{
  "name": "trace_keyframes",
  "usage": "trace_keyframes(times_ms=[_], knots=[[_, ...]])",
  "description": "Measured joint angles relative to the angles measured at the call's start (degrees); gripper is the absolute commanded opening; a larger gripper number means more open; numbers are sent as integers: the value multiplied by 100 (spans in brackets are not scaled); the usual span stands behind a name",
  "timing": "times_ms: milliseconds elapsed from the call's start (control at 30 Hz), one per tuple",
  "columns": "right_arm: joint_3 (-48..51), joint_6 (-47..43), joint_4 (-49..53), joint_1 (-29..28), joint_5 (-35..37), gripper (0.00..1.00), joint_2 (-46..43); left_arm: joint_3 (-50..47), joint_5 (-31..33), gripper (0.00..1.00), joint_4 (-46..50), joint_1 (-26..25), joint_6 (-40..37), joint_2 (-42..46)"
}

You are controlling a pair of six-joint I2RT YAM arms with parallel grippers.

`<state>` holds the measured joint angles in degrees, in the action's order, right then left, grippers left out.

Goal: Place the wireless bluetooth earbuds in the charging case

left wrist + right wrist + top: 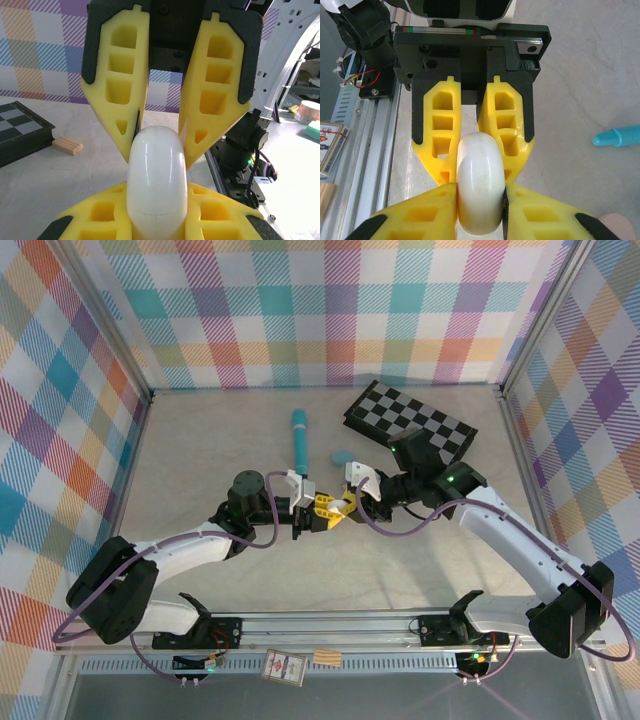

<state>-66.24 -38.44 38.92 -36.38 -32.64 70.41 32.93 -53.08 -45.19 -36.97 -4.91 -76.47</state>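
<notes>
Your left claw (157,200) is clamping tight on the white charging case (156,165), holding it above the surface (200,460). Your right claw (479,200) is pinching the same case from the opposite end, fingers pressing both sides.

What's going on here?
Both arms have hold of one white case, which sits between them at the middle of the table. The left gripper is shut on one end and the right gripper on the other. The case looks closed. A teal pen lies beyond them.
</notes>
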Motion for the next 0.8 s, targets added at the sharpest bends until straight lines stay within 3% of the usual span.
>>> trace_keyframes(times_ms=[67,133,200,300,367,400,600,800], knots=[[0,4,-33,0,4,24,-9,0,7,12,-22,4,20,-2],[22,33,-101,0,20,23,-50,-2,33,43,-66,7,7,-2],[122,83,-293,0,66,23,-127,-15,125,67,-151,4,-37,-2],[374,249,-616,46,129,23,-229,-136,308,83,-282,4,-90,-2],[570,483,-879,144,219,24,-254,-328,461,88,-459,7,-114,0],[678,662,-1036,216,286,24,-254,-474,581,96,-557,13,-118,4],[1486,2439,-2192,627,706,23,-236,-1213,1788,100,-461,37,-452,304],[2271,4666,-3126,691,1119,24,120,-1075,2474,100,883,31,-1338,699]])
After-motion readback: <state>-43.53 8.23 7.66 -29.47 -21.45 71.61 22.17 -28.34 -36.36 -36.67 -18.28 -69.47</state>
